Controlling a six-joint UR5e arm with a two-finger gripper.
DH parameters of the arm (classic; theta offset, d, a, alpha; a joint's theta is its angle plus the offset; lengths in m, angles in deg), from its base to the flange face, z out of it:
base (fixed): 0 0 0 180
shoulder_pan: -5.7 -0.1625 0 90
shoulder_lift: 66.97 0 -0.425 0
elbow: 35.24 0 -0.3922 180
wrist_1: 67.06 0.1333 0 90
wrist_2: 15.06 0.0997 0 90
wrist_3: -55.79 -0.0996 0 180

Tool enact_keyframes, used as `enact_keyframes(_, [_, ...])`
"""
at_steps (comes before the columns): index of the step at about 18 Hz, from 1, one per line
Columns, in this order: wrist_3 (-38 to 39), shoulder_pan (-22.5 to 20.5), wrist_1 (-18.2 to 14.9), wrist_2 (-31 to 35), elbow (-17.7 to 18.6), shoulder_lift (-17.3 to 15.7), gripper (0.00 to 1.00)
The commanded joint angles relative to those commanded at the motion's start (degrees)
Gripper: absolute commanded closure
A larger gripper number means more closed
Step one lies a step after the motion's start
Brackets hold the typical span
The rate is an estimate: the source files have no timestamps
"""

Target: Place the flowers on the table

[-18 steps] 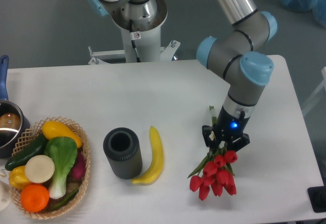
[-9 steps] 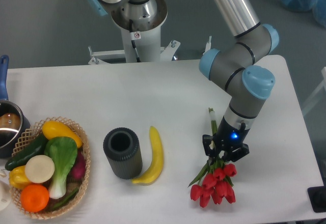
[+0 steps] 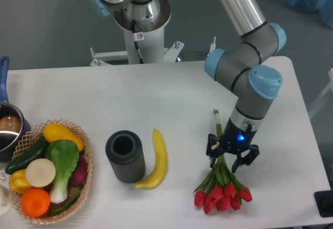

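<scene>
The flowers (image 3: pixel 221 193), a bunch of red tulips with green stems, lie on the white table (image 3: pixel 156 93) at the front right. The blooms point toward the front edge and the stem ends (image 3: pixel 216 115) point back. My gripper (image 3: pixel 231 158) points down over the middle of the stems. Its fingers (image 3: pixel 211 149) stand spread on either side of the stems, open, and part of the stems is hidden beneath it.
A yellow banana (image 3: pixel 157 160) and a dark grey cylindrical vase (image 3: pixel 125 155) stand left of the flowers. A wicker basket (image 3: pixel 83 173) of vegetables and fruit sits at the front left, with a pot (image 3: pixel 8 130) behind it. The table's front edge is close to the blooms.
The gripper has opened and let go of the flowers. The blooms have settled flat and fanned out, and the fingers have spread apart from the stems.
</scene>
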Motion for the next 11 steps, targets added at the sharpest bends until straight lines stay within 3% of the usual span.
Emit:
enact_keyframes(6, [-0.2,-4.5,-0.2,1.1,-0.3,-6.6,0.00])
enact_keyframes(11, [-9.3,-7.8,-0.6,6.6,2.0,-12.6,0.00])
